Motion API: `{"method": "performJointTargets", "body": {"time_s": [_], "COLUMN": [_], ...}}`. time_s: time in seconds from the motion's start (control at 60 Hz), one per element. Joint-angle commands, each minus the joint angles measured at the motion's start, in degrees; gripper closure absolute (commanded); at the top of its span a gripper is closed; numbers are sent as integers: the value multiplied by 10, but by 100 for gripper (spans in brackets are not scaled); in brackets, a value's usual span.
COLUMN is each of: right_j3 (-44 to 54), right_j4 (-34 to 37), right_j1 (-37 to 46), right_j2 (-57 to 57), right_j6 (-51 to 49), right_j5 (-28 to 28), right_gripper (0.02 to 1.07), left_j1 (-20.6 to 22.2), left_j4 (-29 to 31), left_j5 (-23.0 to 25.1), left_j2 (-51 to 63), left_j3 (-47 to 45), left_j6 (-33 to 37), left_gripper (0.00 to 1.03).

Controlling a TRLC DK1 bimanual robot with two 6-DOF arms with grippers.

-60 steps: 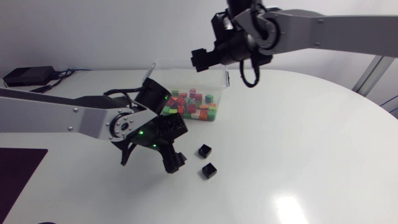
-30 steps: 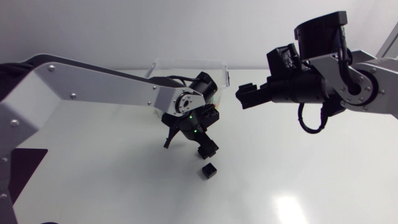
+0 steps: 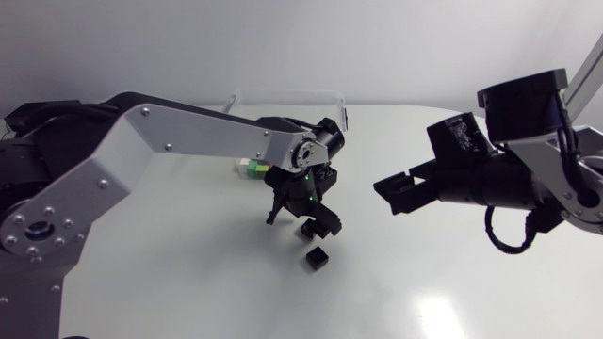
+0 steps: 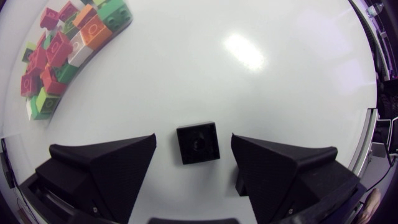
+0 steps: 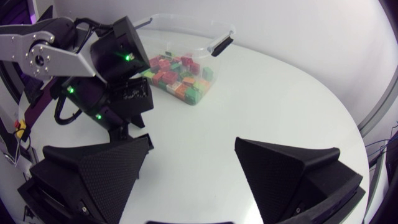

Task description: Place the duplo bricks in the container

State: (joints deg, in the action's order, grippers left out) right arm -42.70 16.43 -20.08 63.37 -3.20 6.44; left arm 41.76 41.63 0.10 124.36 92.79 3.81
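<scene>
Spread wide and released, my left tool hangs low over the white tabletop, just outside the container and off its near wall. In the left wrist view the left tool has a black brick lying flat on the tabletop between its two fingers; a gap shows on each side, so neither finger touches the brick. From above, that black brick is partly hidden under the tool. A second black brick sits alone on the tabletop just beyond it, a little farther from the container. The container is clear-walled and holds a heap of coloured bricks in red, green, orange and white; from above only a few of these coloured bricks show past my left arm, which crosses in front of the container. My right tool is held above the tabletop, well apart from the container on its right side, and it points back toward the container. The right wrist view shows the right tool released too, its fingers standing far apart with only bare tabletop between them, and the container well ahead of it with my left tool beside it.
</scene>
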Motion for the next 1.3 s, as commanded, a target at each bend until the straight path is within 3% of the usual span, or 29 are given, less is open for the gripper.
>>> {"method": "performJointTargets", "body": {"time_s": [0.0, 0.05, 0.3, 0.633, 0.967, 1.283], "right_j3": [30, 36, 51, 42, -40, -164], "right_j4": [16, 28, 74, 79, 79, 126], "right_j1": [7, 14, 18, -58, -186, -189], "right_j2": [-23, -33, -48, 14, 218, 372], "right_j6": [-26, -38, -85, -76, -14, 3], "right_j5": [11, 18, 58, 42, -20, -26], "right_gripper": [7, 8, 10, 10, 10, 19], "left_j1": [5, 7, 5, -24, -102, -181], "left_j4": [6, 7, 28, 22, 4, -57], "left_j5": [-1, -1, -1, -9, -9, -9], "left_j2": [26, 30, 34, -101, -271, -354], "left_j3": [17, 18, 12, -60, -134, -147], "left_j6": [-22, -23, -24, -6, 20, 40], "left_gripper": [44, 55, 65, 67, 66, 66]}}
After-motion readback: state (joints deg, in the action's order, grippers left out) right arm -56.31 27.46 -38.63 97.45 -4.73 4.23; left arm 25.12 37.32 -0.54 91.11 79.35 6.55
